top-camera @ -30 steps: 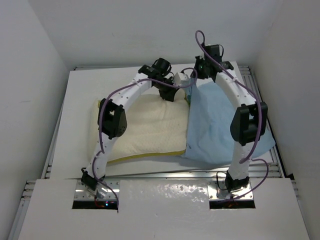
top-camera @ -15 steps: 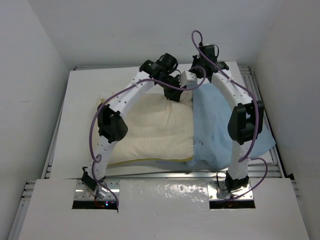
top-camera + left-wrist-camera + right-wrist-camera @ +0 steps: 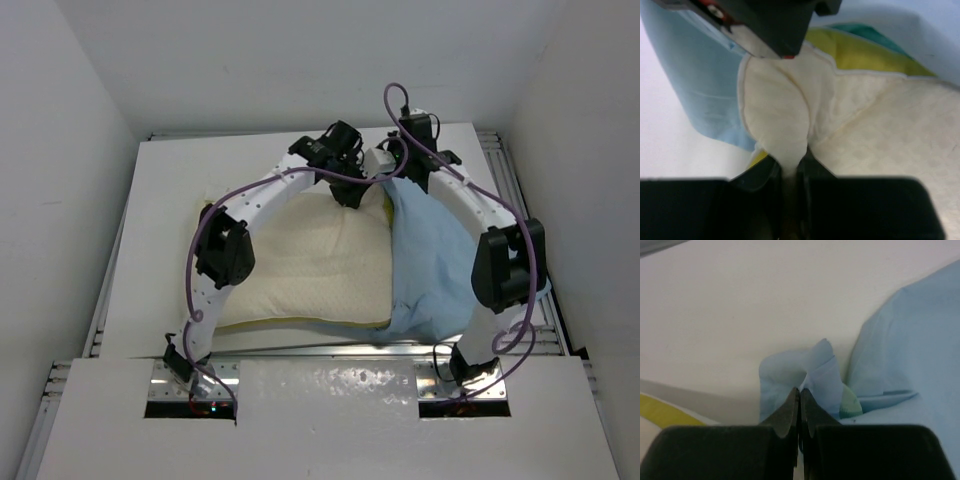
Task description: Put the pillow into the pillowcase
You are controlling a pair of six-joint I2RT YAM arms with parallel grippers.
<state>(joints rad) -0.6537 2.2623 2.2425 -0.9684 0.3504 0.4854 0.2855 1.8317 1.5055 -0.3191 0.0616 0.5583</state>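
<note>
Left wrist view: my left jaws pinch the pillow [image 3: 865, 125] corner, seemingly to feed it in, while my right jaws clamp the pillowcase [image 3: 807, 371] hem, probably holding its mouth open.

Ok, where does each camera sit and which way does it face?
Top: fixed above and behind, facing down on the table; left arm and right arm show, over pillow and pillowcase.
Left wrist: on that wrist, facing along the left claw, shut on the pillow's corner.
Right wrist: on that wrist, facing along the right claw, shut on pillowcase cloth.
Shared: both wrist views catch pillow and pillowcase.
</note>
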